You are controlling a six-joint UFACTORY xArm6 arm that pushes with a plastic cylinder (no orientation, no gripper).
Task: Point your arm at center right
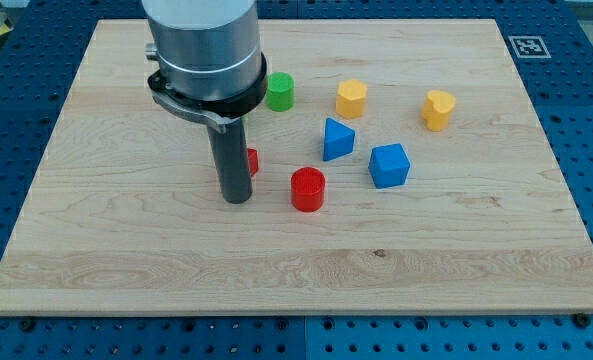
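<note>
Wood board w/ red cyl, blue cube, green cyl, fiducial tag.

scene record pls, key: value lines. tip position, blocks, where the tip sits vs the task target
tip: my tip on the board, left of centre
nearest block in full view: red cylinder, to the tip's right, apart from it
partly hidden: red block behind the rod, shape unclear
blue: triangular block; cube
yellow: hexagonal block; heart-like block
green: cylinder, by the arm's housing
target status: tip not at centre right; it lies left of all but the part-hidden red block
</note>
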